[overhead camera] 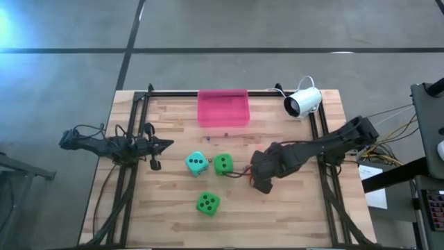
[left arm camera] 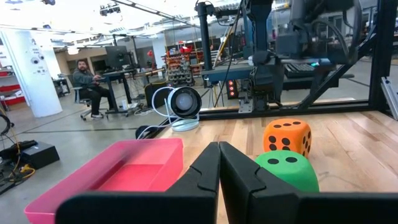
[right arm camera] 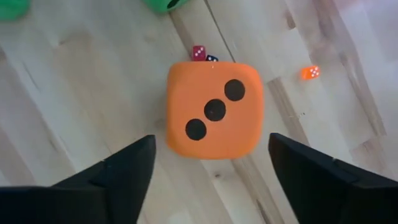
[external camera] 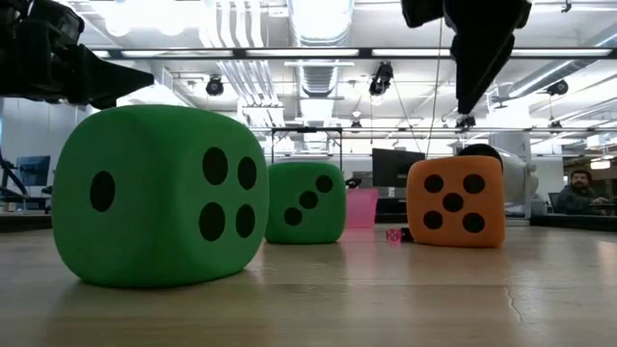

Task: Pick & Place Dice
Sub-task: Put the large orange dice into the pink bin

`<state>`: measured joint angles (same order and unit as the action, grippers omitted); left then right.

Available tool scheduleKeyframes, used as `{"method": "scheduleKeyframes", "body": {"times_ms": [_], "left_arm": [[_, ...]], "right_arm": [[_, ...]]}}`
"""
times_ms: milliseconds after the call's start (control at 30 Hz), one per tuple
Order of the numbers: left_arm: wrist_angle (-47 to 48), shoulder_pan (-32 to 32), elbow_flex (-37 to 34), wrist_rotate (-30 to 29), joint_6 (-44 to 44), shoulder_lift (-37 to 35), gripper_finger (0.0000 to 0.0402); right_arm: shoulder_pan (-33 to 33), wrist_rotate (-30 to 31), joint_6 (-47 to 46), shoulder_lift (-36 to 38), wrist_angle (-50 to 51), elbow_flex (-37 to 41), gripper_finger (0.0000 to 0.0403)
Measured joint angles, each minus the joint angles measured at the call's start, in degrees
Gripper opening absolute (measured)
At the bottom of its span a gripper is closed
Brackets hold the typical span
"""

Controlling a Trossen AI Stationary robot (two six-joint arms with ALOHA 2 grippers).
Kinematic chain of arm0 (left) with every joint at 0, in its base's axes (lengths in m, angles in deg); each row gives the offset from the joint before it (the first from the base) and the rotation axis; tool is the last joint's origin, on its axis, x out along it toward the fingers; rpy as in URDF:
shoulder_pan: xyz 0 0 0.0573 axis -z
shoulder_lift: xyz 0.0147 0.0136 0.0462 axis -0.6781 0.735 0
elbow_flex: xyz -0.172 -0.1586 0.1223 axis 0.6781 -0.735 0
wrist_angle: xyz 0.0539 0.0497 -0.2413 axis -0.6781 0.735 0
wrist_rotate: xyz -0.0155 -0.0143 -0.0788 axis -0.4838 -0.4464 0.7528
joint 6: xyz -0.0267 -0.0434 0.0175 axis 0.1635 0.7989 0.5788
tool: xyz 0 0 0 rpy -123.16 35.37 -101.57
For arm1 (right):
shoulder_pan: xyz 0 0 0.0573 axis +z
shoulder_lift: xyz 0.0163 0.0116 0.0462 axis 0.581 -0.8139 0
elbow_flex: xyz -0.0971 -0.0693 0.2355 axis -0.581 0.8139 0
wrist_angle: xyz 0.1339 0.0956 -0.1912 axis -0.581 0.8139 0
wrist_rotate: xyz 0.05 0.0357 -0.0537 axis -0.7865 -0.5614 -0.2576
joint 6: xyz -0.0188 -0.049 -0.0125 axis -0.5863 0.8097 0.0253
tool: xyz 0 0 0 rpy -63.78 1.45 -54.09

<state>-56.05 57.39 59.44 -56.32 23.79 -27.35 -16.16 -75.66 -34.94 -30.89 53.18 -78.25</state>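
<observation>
Orange die [right arm camera: 214,109] sits on the wooden surface [overhead camera: 291,208] beneath the right gripper [right arm camera: 210,163], fingers spread wide and clear of it; from above the arm hides it. Teal die [overhead camera: 196,163] and two green dice [overhead camera: 223,164] lie near. Pink tray [overhead camera: 223,108] looks empty. Left gripper [overhead camera: 165,145] waits with fingers closed.

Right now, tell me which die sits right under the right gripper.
The orange die, showing three pips on top, lies below the open right gripper's fingers. The teal die and both green dice lie farther left.
</observation>
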Motion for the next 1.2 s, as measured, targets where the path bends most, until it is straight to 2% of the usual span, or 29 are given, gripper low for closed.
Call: {"method": "scheduleKeyframes", "body": {"times_ms": [167,300,800,1200], "left_arm": [[0.0,0.0,0.0,0.0,0.0,0.0,0.0015],[0.0,0.0,0.0,0.0,0.0,0.0,0.0015],[0.0,0.0,0.0,0.0,0.0,0.0,0.0015],[0.0,0.0,0.0,0.0,0.0,0.0,0.0015]], "right_arm": [[-0.2,0.0,1.5,-2.0,0.0,0.0,0.0363],[-0.5,0.0,2.6,-2.9,-0.6,0.0,0.0382],[-3.3,-2.2,4.9,-4.0,-2.7,0.1,0.0397],[-4.6,-2.7,6.4,-3.8,-4.7,3.7,0.04]]}}
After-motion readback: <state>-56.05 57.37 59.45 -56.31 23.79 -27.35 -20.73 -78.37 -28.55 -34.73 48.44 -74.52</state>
